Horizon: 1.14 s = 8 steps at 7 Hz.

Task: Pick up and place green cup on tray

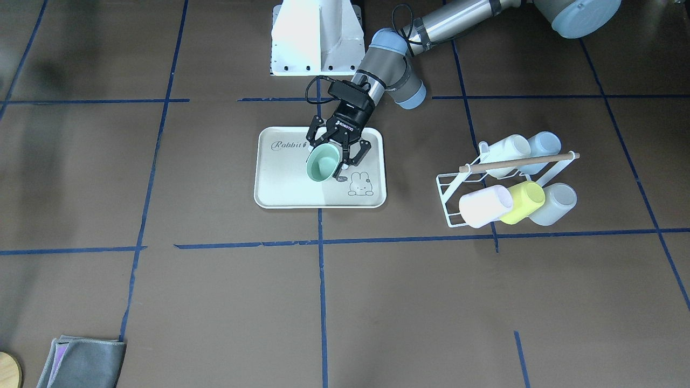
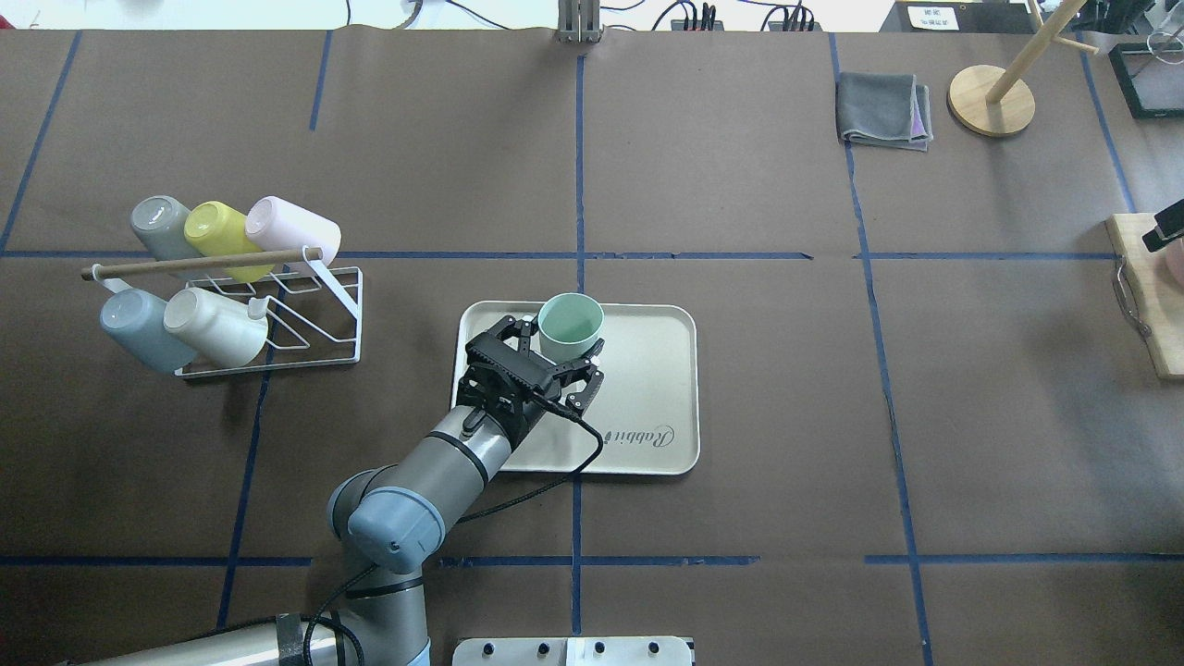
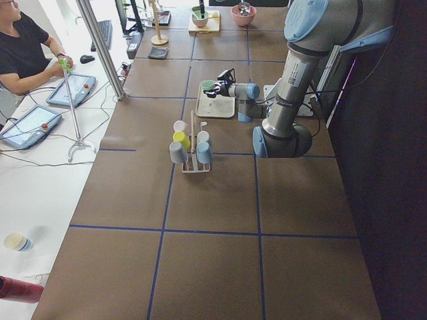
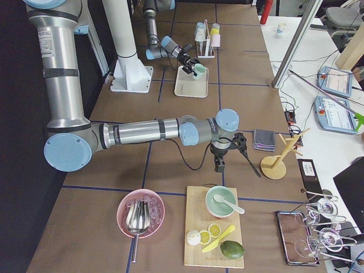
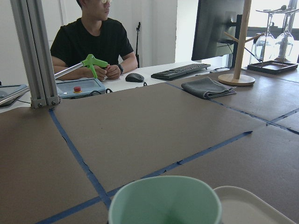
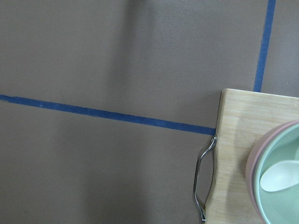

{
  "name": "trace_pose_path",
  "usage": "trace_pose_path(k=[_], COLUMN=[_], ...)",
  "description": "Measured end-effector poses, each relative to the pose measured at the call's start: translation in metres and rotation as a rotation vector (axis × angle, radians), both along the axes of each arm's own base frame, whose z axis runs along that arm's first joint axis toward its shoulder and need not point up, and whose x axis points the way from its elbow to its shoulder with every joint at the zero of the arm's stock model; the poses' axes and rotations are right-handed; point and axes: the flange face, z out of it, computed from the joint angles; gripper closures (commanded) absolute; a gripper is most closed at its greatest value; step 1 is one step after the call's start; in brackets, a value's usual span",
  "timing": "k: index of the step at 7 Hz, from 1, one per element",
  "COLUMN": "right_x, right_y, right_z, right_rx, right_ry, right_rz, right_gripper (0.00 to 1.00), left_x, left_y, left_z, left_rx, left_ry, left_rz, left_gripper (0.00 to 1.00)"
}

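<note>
The green cup [image 2: 571, 319], a small pale mint plastic tumbler, sits upright between the widely spread fingers of the left gripper [image 2: 560, 344], which are opening. In the overhead view it is near the 12 o'clock rim of the flat cream-white rectangular tray [image 2: 647, 388]. Bare tray floor lies toward 3 o'clock. A white wire rack [image 2: 319, 319] holding cups stands well apart at 9 o'clock. The right gripper [image 4: 234, 162] is open.

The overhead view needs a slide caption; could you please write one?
Left gripper opens around the green cup at the tray's far edge; a cup rack stands nearby.
</note>
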Motion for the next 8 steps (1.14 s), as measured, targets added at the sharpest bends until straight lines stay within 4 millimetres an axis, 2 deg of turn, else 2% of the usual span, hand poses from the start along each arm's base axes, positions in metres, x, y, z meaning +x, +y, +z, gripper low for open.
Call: trace_pose_path(k=[1,5,6,8], right_x=[0.0,0.0,0.0,0.003], right_y=[0.0,0.0,0.0,0.0], right_z=[0.0,0.001,0.001,0.001], right_rx=[0.0,-0.001,-0.002,0.002], right_ry=[0.0,0.0,0.001,0.001], right_rz=[0.0,0.0,-0.001,0.0], right_gripper=[0.0,0.0,0.0,0.0], left_x=[0.0,-0.003,-0.008,-0.039], left_y=[0.0,0.001,0.002,0.009], left_z=[-0.001,-0.01,-0.025,-0.084], left_rx=[0.001,0.008,0.009,0.006], left_ry=[0.002,0.006,0.003,-0.016], left_rz=[0.0,0.003,0.006,0.011], left_gripper=[0.01,0.01,0.01,0.01])
